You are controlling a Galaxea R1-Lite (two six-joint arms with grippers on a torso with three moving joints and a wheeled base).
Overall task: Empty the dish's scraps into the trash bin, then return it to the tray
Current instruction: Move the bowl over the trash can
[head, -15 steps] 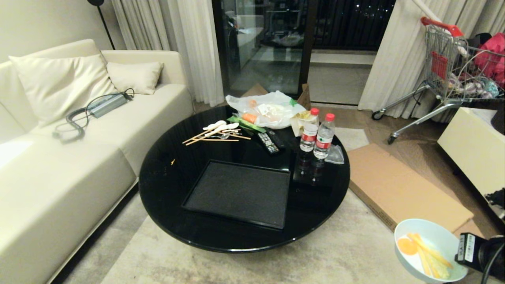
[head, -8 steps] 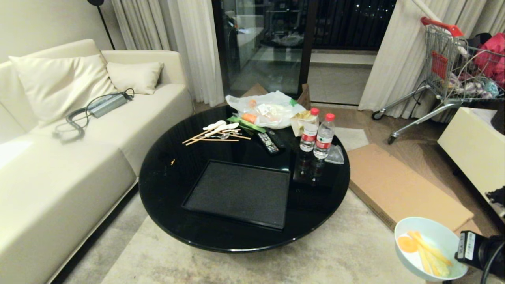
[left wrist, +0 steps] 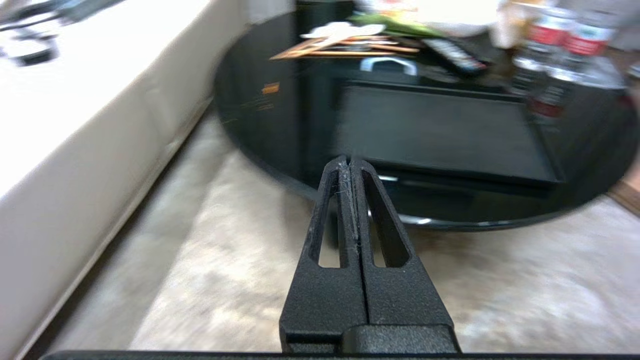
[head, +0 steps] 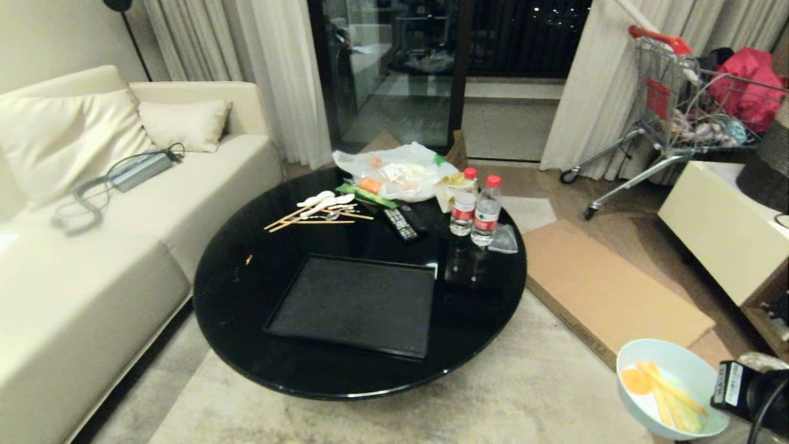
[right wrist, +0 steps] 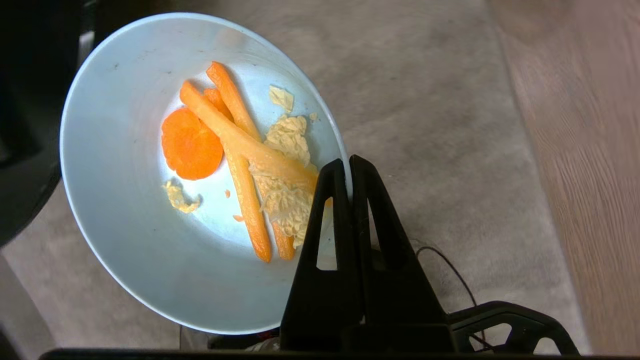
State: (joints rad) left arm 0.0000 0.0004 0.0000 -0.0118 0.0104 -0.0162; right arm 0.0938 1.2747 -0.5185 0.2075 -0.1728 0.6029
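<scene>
At about five o'clock in the head view, the right gripper (right wrist: 349, 165) is pinched tight on the rim of the dish (right wrist: 125, 235), holding it above the pale rug (head: 524, 394), well apart from the round black table (head: 246, 345); the scraps (right wrist: 235, 155), an orange slice and yellow strips, lie inside the dish; the tray (head: 354, 305) sits bare on the table at about nine o'clock from the dish; the left gripper (left wrist: 350, 165) hangs with fingers pressed together on nothing, pointing toward the table.
</scene>
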